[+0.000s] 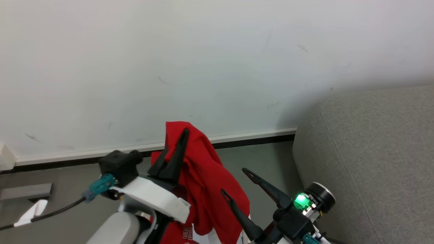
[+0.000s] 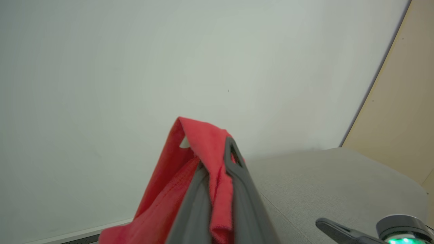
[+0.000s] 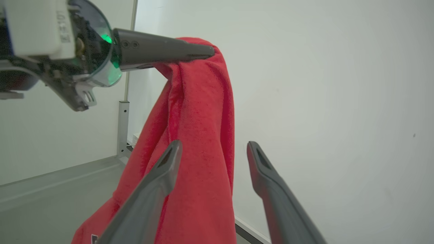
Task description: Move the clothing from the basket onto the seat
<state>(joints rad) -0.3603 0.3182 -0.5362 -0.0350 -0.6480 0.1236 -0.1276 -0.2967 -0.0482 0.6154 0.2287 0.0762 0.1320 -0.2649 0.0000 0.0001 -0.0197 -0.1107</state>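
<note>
The red clothing (image 1: 203,176) hangs in the air from my left gripper (image 1: 181,135), which is shut on a fold of it near the top. In the left wrist view the red cloth (image 2: 203,142) is pinched between the two dark fingers. My right gripper (image 1: 234,181) stands open just right of the hanging cloth, nothing between its fingers. The right wrist view shows the clothing (image 3: 200,135) draped from the left gripper (image 3: 206,52), with my right gripper (image 3: 213,150) spread in front of it. The grey seat (image 1: 373,152) lies to the right. The basket is mostly out of view.
A white wall (image 1: 203,61) with a skirting board (image 1: 251,135) stands close ahead, grey floor (image 1: 264,159) below it. A flat grey piece (image 1: 25,191) lies on the floor at the left. The seat's rounded corner (image 2: 339,183) is near the right gripper.
</note>
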